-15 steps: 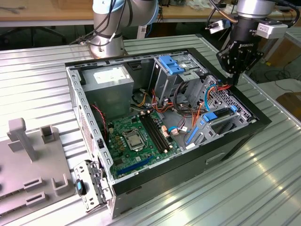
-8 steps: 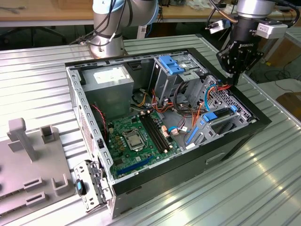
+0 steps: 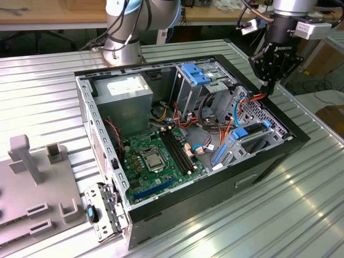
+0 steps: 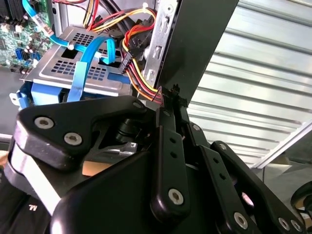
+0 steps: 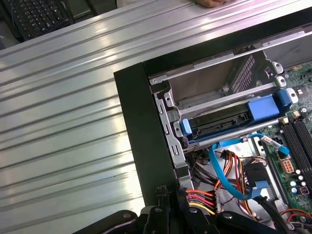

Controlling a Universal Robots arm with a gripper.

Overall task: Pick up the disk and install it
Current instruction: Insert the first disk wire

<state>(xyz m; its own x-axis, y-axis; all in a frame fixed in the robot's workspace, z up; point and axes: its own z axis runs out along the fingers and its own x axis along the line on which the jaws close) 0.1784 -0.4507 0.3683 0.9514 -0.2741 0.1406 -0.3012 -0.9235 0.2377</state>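
On the exterior view's left, a grey slotted fixture point(image 3: 32, 177) sits on the ribbed aluminium table point(image 3: 306, 209). Just beside it, a small metal bracket with a blue tab point(image 3: 99, 212) leans at the corner of the open black computer case point(image 3: 188, 212). Inside the case, going right, are the grey power supply point(image 3: 126, 99), the green motherboard point(image 3: 156, 156) and an upright drive cage topped by a blue latch point(image 3: 196, 75). A tangle of red, yellow and blue cables lies past the cage.

The disk point(image 3: 251, 141) lies flat in the low bay at the case's right end, though its seating is hard to judge from the exterior view. In the first wrist view the disk point(image 5: 219, 126) shows a dark body edged in bright blue. It sits between the bay's metal rails, close to the case wall. A thin blue data cable point(image 5: 219, 168) curls just beside it.

The gripper point(image 3: 269, 88) hangs over the case's far right corner, above the disk and apart from it. In both wrist views the gripper point(image 4: 170, 92) point(image 5: 168, 192) has its jaws brought together with wires between them. Its tips hold a bundle of red, orange and yellow wires point(image 5: 200, 197) at the case rim.
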